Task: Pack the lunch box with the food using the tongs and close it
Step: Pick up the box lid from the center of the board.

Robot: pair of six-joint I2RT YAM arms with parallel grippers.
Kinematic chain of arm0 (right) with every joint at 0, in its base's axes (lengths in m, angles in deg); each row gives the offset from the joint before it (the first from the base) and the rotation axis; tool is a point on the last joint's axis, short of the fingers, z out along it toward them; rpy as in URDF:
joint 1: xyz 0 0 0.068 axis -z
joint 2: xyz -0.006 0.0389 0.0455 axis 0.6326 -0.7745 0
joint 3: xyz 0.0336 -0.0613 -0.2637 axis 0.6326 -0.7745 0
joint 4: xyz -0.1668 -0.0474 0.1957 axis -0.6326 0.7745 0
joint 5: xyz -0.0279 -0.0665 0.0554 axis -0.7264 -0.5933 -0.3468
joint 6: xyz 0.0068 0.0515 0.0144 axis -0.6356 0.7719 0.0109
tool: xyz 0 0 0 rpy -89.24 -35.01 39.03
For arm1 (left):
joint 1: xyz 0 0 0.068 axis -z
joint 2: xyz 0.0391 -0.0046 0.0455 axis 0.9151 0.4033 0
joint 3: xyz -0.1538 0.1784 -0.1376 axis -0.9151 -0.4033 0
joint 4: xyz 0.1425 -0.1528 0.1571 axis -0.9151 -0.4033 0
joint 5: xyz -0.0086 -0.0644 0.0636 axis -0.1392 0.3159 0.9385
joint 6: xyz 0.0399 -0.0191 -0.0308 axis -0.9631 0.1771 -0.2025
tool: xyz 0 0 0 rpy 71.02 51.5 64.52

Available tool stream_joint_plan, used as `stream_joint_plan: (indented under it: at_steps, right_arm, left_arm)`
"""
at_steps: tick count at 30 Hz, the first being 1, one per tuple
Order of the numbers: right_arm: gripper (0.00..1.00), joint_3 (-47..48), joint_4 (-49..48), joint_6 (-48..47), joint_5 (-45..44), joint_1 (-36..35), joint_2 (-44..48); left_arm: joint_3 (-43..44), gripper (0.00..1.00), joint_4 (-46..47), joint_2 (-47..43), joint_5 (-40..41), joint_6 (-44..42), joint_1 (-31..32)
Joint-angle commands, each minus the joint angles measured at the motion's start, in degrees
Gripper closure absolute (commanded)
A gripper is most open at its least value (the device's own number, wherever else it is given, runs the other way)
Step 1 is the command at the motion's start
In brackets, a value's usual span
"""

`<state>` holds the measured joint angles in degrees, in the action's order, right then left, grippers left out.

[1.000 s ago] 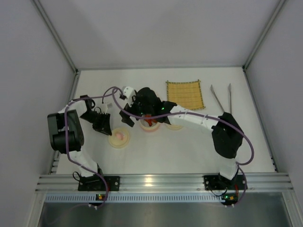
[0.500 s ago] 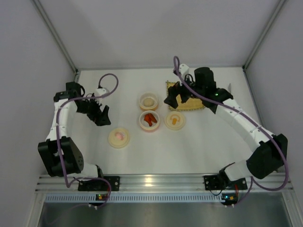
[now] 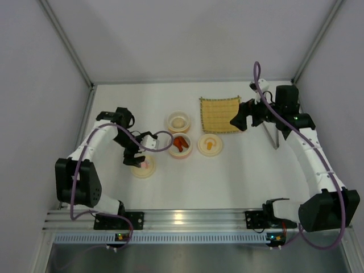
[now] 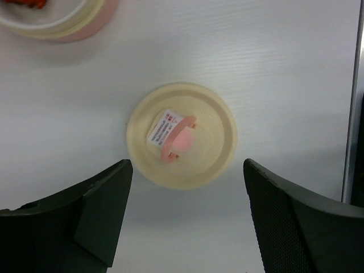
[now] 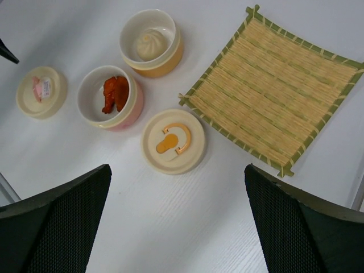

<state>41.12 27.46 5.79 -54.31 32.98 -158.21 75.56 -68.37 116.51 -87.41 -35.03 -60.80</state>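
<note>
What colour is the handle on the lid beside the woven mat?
Orange handle on a cream lid; clearest in the right wrist view.

Twin white-and-black arms
Left arm (image 3: 94, 141) and right arm (image 3: 311, 156): white links, black joints, a purple cable (image 3: 255, 71) looping along each, and matte black end effector fingers (image 5: 51, 227) with fine mesh texture.

A lab robot cell: white wall panels (image 3: 182, 40), aluminium rail (image 3: 193, 218).

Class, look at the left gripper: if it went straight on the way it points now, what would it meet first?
The left gripper would probably meet the pink-handled lid, centred between its open fingers; how far off is unclear.
</note>
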Motion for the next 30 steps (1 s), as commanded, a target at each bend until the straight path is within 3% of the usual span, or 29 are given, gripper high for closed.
stream_joint_plan:
  at_steps: [1,9,30]
  right_arm:
    - [0.01,-0.87,2.53,-1.27,3.38,1.6,1.9]
    - [0.01,-2.36,3.06,-1.71,3.47,1.78,2.25]
    - [0.01,-3.33,2.18,-1.97,3.38,2.22,0.93]
  left_arm:
    - [-3.0,0.17,2.71,2.34,3.87,-6.87,4.07]
    - [-2.12,0.26,7.54,8.59,4.84,-6.0,5.23]
    - [-13.99,0.59,15.9,4.64,7.39,-4.33,6.37]
